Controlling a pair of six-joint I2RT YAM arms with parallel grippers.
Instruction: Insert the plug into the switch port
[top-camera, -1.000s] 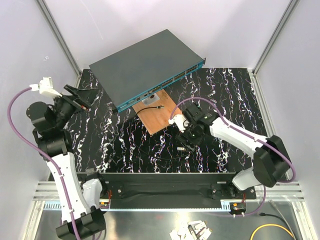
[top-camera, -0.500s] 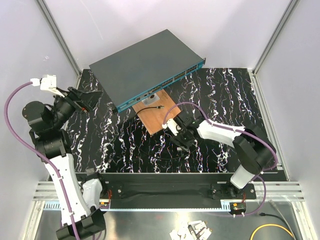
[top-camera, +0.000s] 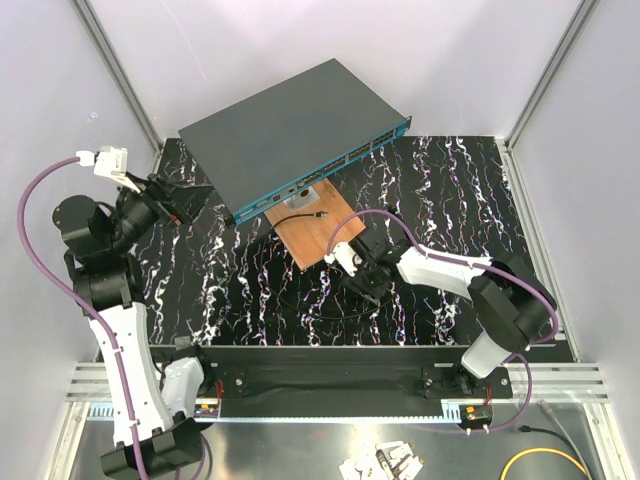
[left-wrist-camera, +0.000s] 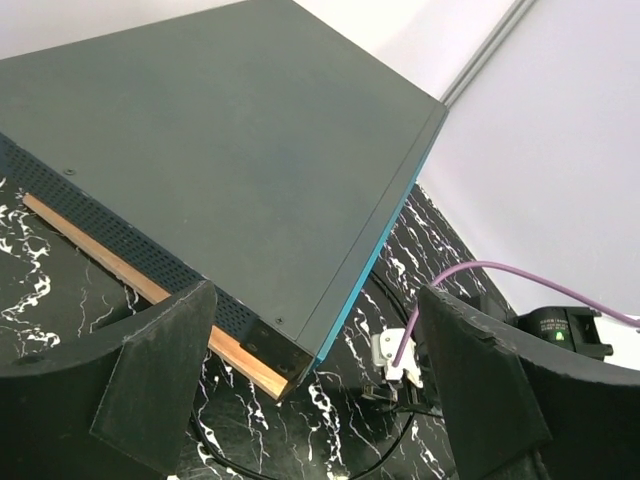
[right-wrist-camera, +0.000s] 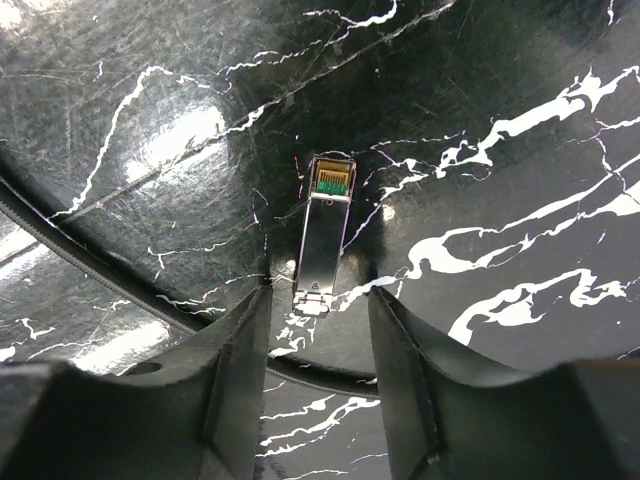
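Observation:
The switch (top-camera: 290, 130) is a flat dark-grey box tilted at the back, its teal front strip (top-camera: 335, 170) with a row of ports facing the table. It also fills the left wrist view (left-wrist-camera: 220, 150). A thin black cable ends in a tiny plug (top-camera: 318, 213) on the wooden board (top-camera: 315, 235). My right gripper (top-camera: 358, 280) is open, low over the table. In the right wrist view (right-wrist-camera: 320, 295) its tips straddle the near end of a small silver module (right-wrist-camera: 325, 235) with a green-gold end. My left gripper (top-camera: 178, 203) is open and empty, raised at the left (left-wrist-camera: 320, 390).
A loop of black cable (top-camera: 335, 305) lies on the black marble table beside the right gripper and crosses the right wrist view (right-wrist-camera: 90, 265). The wooden board props up the switch's near corner (left-wrist-camera: 150, 290). White walls and metal posts enclose the table.
My right gripper has come down and settled low by the board's near corner. My left wrist has turned and risen slightly. The switch and cable have not moved.

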